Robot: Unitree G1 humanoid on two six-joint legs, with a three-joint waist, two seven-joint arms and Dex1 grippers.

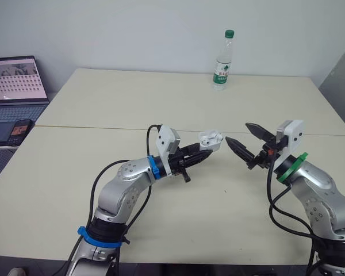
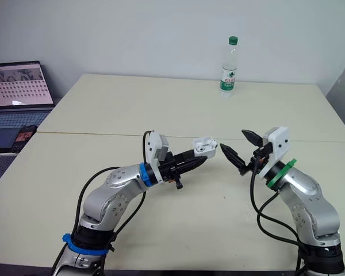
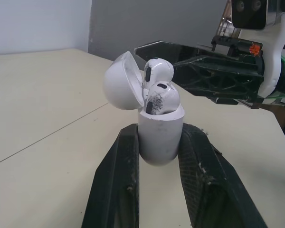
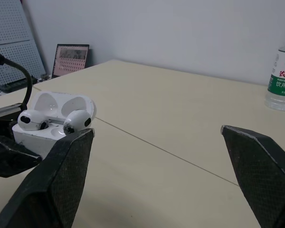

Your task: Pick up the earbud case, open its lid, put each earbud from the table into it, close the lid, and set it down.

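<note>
A white earbud case (image 1: 211, 139) is held above the table, pinched at its base between the black fingers (image 3: 116, 180) of my left gripper (image 1: 206, 150). Its lid (image 3: 121, 83) stands flipped open. Two white earbuds (image 3: 159, 70) (image 3: 161, 97) sit in the case with their heads sticking out. My right gripper (image 1: 237, 131) hovers just to the right of the case, open, its two fingertips pointing toward the case with nothing between them. From the right wrist view, the open case (image 4: 42, 123) lies just beyond one fingertip (image 4: 83, 137).
A water bottle (image 1: 222, 60) stands at the far edge of the cream table (image 1: 161, 98). A laptop (image 1: 17, 80) and a phone (image 1: 16, 131) rest on a side surface at the left. A seam crosses the tabletop behind the grippers.
</note>
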